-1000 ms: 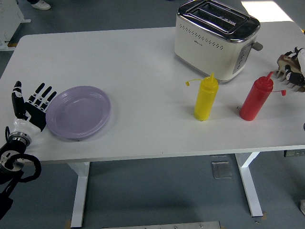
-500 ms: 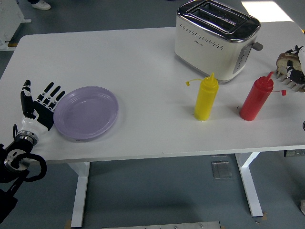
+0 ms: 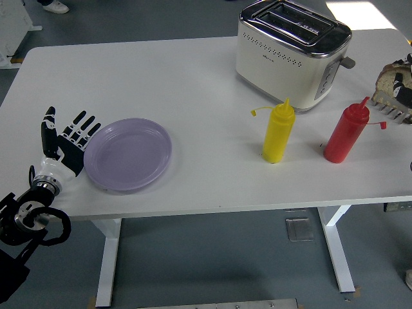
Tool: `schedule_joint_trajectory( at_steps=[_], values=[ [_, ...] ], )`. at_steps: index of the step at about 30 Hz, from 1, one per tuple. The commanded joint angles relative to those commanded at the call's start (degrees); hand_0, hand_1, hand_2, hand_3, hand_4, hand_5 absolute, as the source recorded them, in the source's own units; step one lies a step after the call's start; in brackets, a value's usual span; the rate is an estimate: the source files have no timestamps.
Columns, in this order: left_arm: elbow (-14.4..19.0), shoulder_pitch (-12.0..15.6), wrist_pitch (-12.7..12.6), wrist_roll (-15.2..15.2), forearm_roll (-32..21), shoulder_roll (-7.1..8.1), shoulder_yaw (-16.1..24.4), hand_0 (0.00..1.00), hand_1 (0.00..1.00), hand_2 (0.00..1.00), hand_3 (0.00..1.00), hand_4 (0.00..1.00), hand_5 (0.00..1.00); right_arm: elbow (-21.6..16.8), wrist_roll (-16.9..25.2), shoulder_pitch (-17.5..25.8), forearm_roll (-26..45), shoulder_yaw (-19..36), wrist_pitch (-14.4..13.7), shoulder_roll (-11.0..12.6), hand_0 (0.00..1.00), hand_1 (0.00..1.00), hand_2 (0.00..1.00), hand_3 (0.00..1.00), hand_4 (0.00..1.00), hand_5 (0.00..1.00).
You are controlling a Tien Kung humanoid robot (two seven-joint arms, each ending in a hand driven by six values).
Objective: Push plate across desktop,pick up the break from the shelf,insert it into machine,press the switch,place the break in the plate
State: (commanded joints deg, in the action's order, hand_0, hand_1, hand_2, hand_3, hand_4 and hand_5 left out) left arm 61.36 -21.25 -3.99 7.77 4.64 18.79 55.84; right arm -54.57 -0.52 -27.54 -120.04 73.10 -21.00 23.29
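Five fingers of the left hand (image 3: 64, 145) spread flat, touching the purple plate (image 3: 129, 154) at its left rim (holding nothing); plate sits nearer the toaster (image 3: 290, 53) than before. Right hand (image 3: 402, 82) grips bread (image 3: 387, 78) right of toaster.

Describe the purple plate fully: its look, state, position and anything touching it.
The round lilac plastic-looking plate is shallow with a raised rim, empty, and lies flat near the white table's near-left edge. The left hand, fingers spread open, rests against its left rim. Nothing else touches it.
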Motion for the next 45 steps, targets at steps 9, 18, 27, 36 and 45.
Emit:
schedule_joint_trajectory(
  at_steps=[9, 18, 27, 36, 45],
  values=[
    [1.4, -0.2, 0.0, -0.2, -0.2, 0.02, -1.0, 0.848, 0.774, 0.719, 0.719, 0.806, 0.998, -2.3, -1.1, 0.2, 6.0, -0.3, -2.2, 0.4, 0.450, 0.531, 0.505, 0.515, 0.268, 0.002],
    [2.4, -1.4, -0.2, -0.3, -0.9, -0.22, -3.1, 0.851, 0.776, 0.724, 0.722, 0.804, 0.998, -3.8, -1.5, 0.3, 8.6, -0.3, -3.1, 0.6, 0.424, 0.520, 0.498, 0.486, 0.255, 0.002],
    [3.2, -3.0, -0.2, -0.4, -1.6, -0.67, -5.6, 0.853, 0.780, 0.725, 0.725, 0.799, 0.998, -6.6, -2.5, 0.0, 10.5, -0.3, -4.2, 1.1, 0.397, 0.504, 0.477, 0.448, 0.222, 0.002],
    [4.1, -4.3, -0.4, -0.5, -2.2, -0.94, -7.7, 0.854, 0.783, 0.728, 0.729, 0.794, 0.998, -11.1, -5.6, -0.9, 13.5, -0.8, -4.6, 2.6, 0.409, 0.481, 0.459, 0.407, 0.165, 0.002],
    [5.9, -5.5, -0.5, -1.1, -2.5, -0.89, -9.7, 0.855, 0.785, 0.729, 0.730, 0.787, 0.998, -15.5, -8.3, -2.2, 16.6, -1.5, -3.6, 4.3, 0.394, 0.479, 0.459, 0.404, 0.197, 0.002]
  ],
)
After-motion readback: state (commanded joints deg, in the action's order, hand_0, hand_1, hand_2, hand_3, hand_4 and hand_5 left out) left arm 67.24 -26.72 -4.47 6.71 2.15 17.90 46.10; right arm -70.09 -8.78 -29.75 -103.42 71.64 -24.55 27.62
